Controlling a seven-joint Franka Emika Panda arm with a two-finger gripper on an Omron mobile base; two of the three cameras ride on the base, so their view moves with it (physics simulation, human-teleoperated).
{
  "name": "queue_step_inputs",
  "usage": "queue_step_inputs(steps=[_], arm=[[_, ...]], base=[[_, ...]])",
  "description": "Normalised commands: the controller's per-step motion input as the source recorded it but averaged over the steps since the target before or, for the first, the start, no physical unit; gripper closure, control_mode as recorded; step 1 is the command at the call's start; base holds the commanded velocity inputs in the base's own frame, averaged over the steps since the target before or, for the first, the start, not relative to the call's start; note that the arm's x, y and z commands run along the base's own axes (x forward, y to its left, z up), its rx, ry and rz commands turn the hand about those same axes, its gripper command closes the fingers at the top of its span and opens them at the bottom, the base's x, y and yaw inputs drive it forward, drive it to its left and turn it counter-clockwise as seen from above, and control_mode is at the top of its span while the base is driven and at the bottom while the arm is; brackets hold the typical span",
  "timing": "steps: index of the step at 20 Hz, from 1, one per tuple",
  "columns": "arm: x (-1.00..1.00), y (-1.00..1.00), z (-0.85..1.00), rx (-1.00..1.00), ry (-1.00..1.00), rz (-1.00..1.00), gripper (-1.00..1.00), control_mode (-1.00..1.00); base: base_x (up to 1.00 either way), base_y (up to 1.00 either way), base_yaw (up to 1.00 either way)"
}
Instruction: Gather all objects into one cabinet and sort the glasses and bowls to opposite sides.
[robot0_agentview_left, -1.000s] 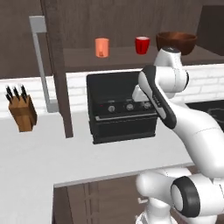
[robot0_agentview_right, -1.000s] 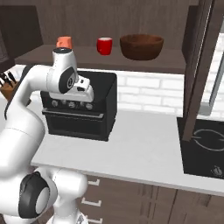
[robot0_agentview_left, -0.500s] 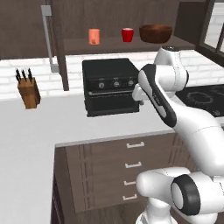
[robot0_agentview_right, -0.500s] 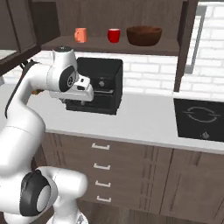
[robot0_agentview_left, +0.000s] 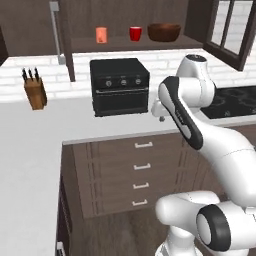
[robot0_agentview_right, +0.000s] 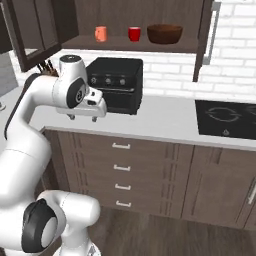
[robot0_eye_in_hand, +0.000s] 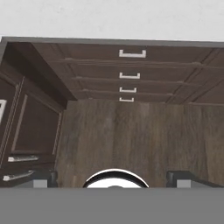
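Orange tumbler (robot0_agentview_left: 101, 34), red cup (robot0_agentview_left: 135, 33), brown bowl (robot0_agentview_left: 164, 32)

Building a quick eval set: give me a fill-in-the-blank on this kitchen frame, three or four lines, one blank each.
1. On the cabinet shelf, the red cup stands between the orange tumbler and the wooden ____.
2. The black oven sits on the ____.
3. The gripper's jaws are ____ and hold nothing.
4. The knife block stands to the ____ of the oven in the left base view.

Missing words: bowl; counter; open; left

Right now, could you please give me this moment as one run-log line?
gripper: open, empty, over floor in front of counter | cabinet: open | orange tumbler, red cup, wooden bowl: inside
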Motion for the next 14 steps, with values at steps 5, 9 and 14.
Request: queue_step_inputs(steps=[5, 9, 14], arm=[[0.0, 0.0, 0.0, 0.0, 0.0, 0.0, -1.0, 1.0], [0.0, 0.0, 0.0, 0.0, 0.0, 0.0, -1.0, 1.0], [0.0, 0.0, 0.0, 0.0, 0.0, 0.0, -1.0, 1.0]], base=[[-0.22, -0.21, -0.23], [-0.33, -0.27, -0.28], [-0.28, -0.11, -0.24]])
